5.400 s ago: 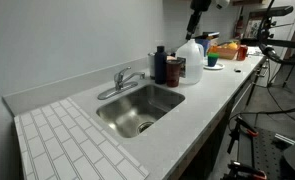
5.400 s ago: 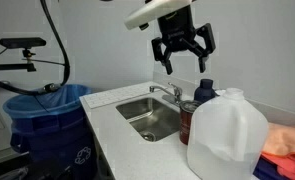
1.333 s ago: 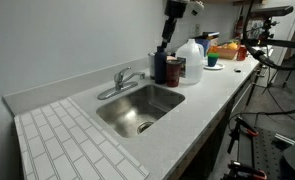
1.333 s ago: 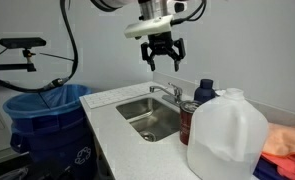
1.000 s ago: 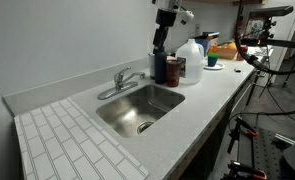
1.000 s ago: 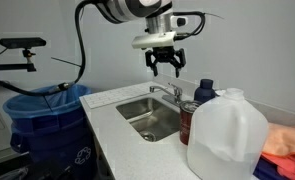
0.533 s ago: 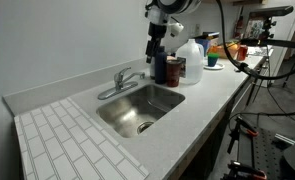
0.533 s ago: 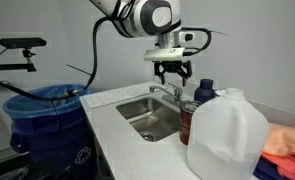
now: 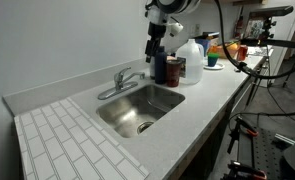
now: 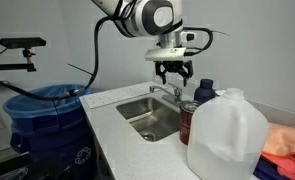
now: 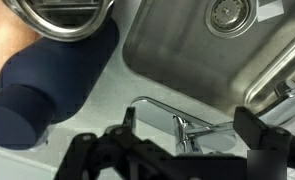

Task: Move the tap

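Chrome tap (image 10: 167, 92) sits below the hovering gripper (image 10: 174, 72), jaws spread apart; a clean move likely means descending squarely around it, clear of the navy bottle (image 11: 52, 75), then swinging gently.

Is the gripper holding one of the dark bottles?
No, in an exterior view the gripper hangs open and empty above the tap.

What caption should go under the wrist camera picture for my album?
Open claw hovering above the chrome tap beside the steel sink.
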### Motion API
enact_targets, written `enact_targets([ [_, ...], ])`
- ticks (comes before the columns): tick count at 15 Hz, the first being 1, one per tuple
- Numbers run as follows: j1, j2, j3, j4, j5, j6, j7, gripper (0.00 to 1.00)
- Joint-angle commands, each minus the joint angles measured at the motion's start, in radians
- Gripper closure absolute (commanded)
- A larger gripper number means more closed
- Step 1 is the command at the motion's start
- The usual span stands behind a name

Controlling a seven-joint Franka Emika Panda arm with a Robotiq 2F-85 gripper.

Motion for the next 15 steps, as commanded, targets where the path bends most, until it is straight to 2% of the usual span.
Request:
enact_targets([
  [1, -0.01, 0.068, 0.025, 0.033, -0.007, 0.02, 0.022, 0.0],
  [8, -0.002, 0.187, 0.041, 0.097, -0.065, 0.162, 0.109, 0.0],
  [15, -0.014, 0.205, 0.058, 0.104, -0.033, 0.271, 0.119, 0.0],
])
